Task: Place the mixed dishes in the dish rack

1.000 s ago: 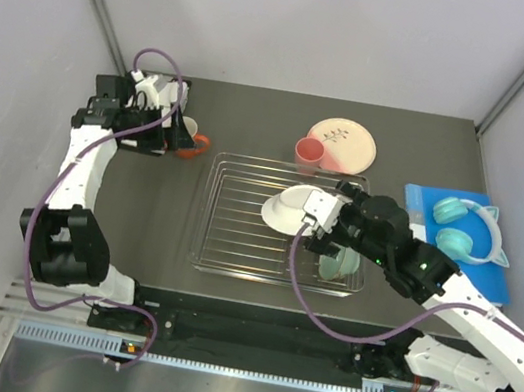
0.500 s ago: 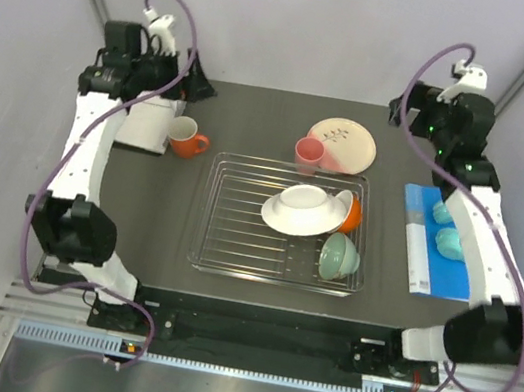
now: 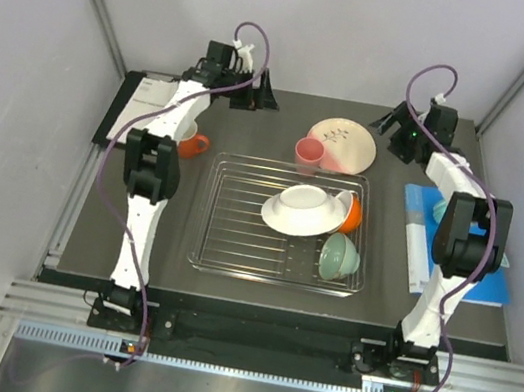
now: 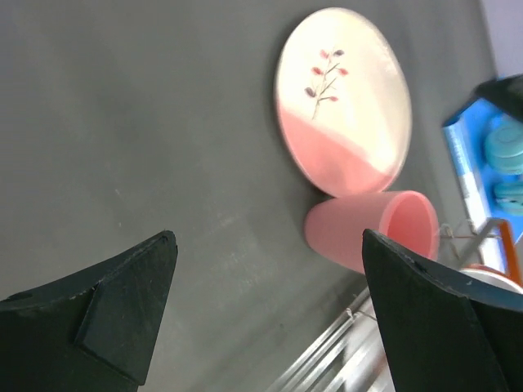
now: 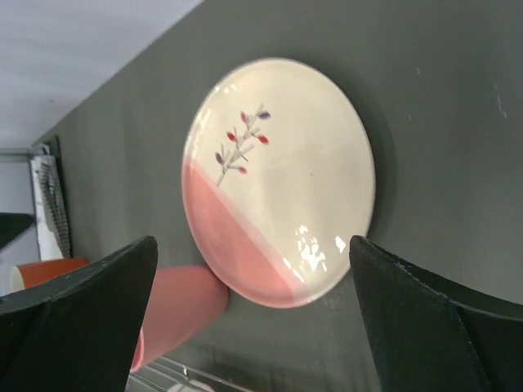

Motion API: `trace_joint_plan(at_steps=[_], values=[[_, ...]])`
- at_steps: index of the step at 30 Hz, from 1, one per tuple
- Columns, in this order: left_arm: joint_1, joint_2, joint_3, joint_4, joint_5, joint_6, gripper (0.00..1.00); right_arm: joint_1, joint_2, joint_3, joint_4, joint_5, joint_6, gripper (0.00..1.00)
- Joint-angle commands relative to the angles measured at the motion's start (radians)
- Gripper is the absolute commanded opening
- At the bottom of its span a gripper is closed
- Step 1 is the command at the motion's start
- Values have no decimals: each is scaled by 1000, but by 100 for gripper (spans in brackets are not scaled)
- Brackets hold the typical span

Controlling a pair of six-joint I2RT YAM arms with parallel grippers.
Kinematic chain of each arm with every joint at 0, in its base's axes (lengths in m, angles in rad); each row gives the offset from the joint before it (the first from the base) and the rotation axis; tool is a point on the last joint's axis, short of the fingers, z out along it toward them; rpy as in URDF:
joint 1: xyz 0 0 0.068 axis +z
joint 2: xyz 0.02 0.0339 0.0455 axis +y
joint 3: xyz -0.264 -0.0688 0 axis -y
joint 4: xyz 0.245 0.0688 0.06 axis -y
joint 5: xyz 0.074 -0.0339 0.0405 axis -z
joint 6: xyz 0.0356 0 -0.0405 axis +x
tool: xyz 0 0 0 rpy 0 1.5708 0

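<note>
The silver wire dish rack [image 3: 238, 214] sits mid-table. A white dish [image 3: 300, 209] leans in it against an orange vessel [image 3: 351, 213], with the mint-green bowl [image 3: 339, 257] in front. The pink cup [image 3: 308, 152] stands just beyond the rack's far rim, touching the beige floral plate [image 3: 344, 144]. The cream-and-orange mug [image 3: 188, 140] stands left of the rack. My left gripper [image 3: 258, 92] is open and empty, back-left of the plate; its view shows plate [image 4: 343, 90] and cup [image 4: 368, 229]. My right gripper [image 3: 390, 127] is open and empty, right of the plate [image 5: 286, 163].
A white booklet [image 3: 146, 103] lies at the far left. A blue mat [image 3: 453, 265] with turquoise headphones [image 3: 440, 211], partly hidden by the right arm, lies on the right. Grey walls close in the back and sides.
The right arm has left the rack and swung to the back right. The left arm has moved right along the back edge, away from the booklet. Both grippers now face the floral plate.
</note>
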Motion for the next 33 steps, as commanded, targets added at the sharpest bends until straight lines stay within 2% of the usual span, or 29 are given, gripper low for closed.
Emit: trace_joint_plan(at_steps=[1, 6, 14, 24, 33], values=[[-26, 98, 174, 44, 53, -37, 99, -20, 23, 93, 97, -40, 30, 100], [-54, 158, 116, 145, 72, -66, 99, -22, 82, 107, 82, 8, 7, 100], [-62, 193, 75, 227, 66, -106, 99, -37, 243, 283, -38, 14, 18, 100], [-72, 198, 29, 264, 60, -120, 99, -63, 378, 381, -107, -102, 76, 100], [-91, 255, 23, 343, 89, -169, 99, -5, 409, 393, -188, -139, 35, 100]])
